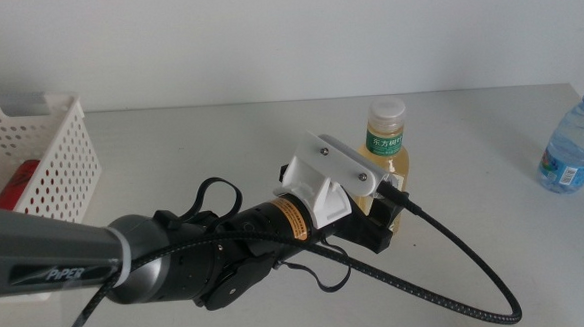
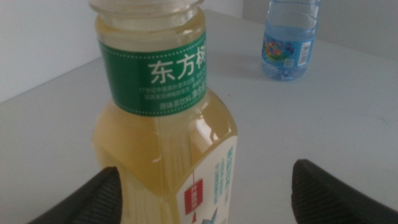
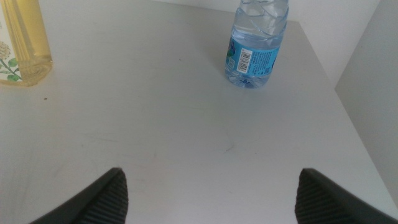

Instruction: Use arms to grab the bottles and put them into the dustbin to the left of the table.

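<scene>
1 of the 3 bottles looks dealt with: the red soda can (image 1: 18,185) lies inside the white dustbin (image 1: 64,160) at 9 o'clock on the counter (image 1: 201,148). 2 are left. The yellow tea bottle (image 1: 389,150) stands upright near the middle, at about 1 o'clock from the centre, and the left end effector (image 1: 380,224) has its jaws spread wide on either side of the bottle's lower body. The left wrist view shows the bottle (image 2: 163,124) between them, close to 1 jaw but not visibly clamped, so the grasp is about to be made, I judge. The water bottle (image 1: 574,141) stands upright at 3 o'clock, untouched.

The right end effector (image 3: 211,193) waits with jaws wide over bare counter, the water bottle (image 3: 254,43) ahead of it.

The counter is plain light grey and matte, with a bare white wall (image 1: 265,35) behind it.
</scene>
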Robot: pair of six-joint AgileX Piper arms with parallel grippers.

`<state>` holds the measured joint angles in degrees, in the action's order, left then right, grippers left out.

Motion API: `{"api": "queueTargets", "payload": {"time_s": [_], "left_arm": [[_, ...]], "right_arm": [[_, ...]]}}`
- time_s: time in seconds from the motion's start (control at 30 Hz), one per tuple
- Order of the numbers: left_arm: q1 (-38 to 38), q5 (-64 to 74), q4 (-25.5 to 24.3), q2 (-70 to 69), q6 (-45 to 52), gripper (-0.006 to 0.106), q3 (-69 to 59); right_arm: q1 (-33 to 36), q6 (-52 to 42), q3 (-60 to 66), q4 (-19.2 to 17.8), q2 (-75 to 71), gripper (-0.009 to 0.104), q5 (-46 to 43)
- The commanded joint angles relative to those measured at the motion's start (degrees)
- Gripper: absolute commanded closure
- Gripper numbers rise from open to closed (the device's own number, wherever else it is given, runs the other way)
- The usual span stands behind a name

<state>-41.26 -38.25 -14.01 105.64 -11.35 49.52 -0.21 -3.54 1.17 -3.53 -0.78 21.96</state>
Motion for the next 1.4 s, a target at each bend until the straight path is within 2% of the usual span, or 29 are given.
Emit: {"api": "queueTargets", "payload": {"time_s": [0.0, 0.83, 0.93, 1.03, 1.13, 1.2, 1.3, 1.33, 1.37], "left_arm": [[-0.31, -5.0, 0.43, -1.13, -1.09, 0.007, 3.11], [-0.31, -8.74, 2.32, 13.07, -2.25, 0.007, 15.46], [-0.24, -9.4, 2.78, 14.23, -2.31, 0.011, 16.84], [0.12, -10.24, 3.01, 14.55, -2.09, 0.024, 17.44], [0.76, -10.36, -0.52, 14.41, -3.99, 0.047, 17.44], [1.55, -8.58, -2.46, 13.65, -7.57, 0.068, 17.44], [2.91, 1.53, -7.18, 10.07, -13.61, 0.094, 17.44], [3.36, 5.22, -9.12, 8.59, -16.04, 0.101, 17.44], [3.93, 9.74, -11.52, 6.56, -18.64, 0.102, 17.44]], "right_arm": [[-0.36, -0.72, -0.12, -0.72, -1.2, 0.01, -3.53], [-0.36, -0.72, -0.12, -0.72, -1.2, 0.01, -3.53], [-0.36, -0.72, -0.12, -0.72, -1.2, 0.01, -3.53], [-0.36, -0.72, -0.12, -0.72, -1.2, 0.01, -3.53], [-0.36, -0.72, -0.12, -0.72, -1.2, 0.01, -3.53], [-0.36, -0.72, -0.12, -0.72, -1.2, 0.01, -3.53], [-0.36, -0.72, -0.12, -0.72, -1.2, 0.01, -3.53], [-0.36, -0.72, -0.12, -0.72, -1.2, 0.01, -3.53], [-0.36, -0.72, -0.12, -0.72, -1.2, 0.01, -3.53]]}}
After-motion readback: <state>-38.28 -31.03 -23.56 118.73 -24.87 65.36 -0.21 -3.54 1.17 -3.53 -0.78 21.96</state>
